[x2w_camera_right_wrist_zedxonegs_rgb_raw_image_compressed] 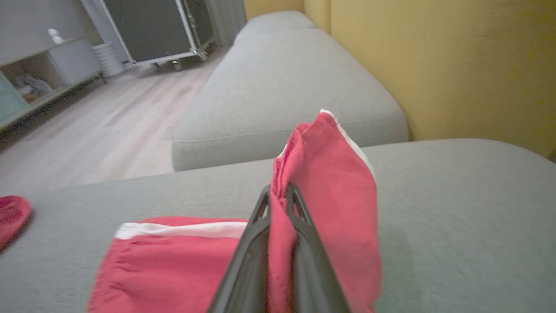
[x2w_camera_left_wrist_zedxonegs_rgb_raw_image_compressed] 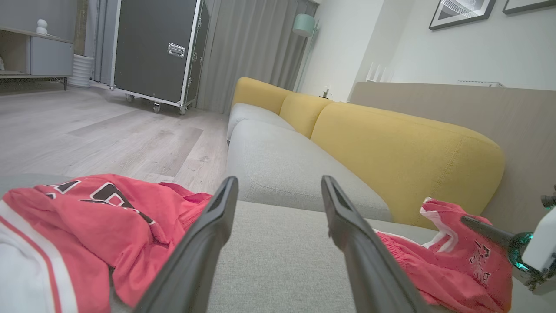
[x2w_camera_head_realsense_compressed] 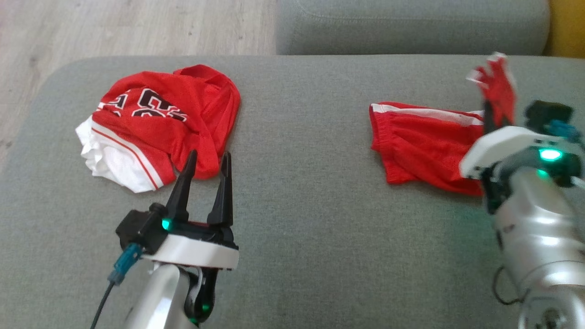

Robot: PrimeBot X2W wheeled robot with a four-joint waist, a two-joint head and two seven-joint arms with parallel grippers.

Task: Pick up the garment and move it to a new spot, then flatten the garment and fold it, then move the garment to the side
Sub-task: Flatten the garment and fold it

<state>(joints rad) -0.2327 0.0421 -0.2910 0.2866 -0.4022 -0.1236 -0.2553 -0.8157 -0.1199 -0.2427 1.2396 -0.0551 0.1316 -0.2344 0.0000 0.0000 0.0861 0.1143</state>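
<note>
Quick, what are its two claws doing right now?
Left gripper: open, empty, by the red jersey.
Right gripper: shut on a raised edge of the red shorts.

A home living room: yellow-backed sofa, framed pictures, floor lamp.

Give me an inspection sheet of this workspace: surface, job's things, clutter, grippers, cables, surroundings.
Surface: grey fabric sofa cushion, bare between the two garments.
Job's things: red mesh shorts with white trim on the cushion's right side, one edge lifted off it.
Clutter: crumpled red and white jersey with black numbers on the left side, apart from the shorts.
Grippers: left gripper open, at the jersey's near edge, contact unclear; right gripper shut on the shorts' raised edge.
Cables: black cable with teal plug at the left wrist; thin dark loop beside the right forearm.
Surroundings: yellow sofa backrest, pale wood floor, black wheeled case.
</note>
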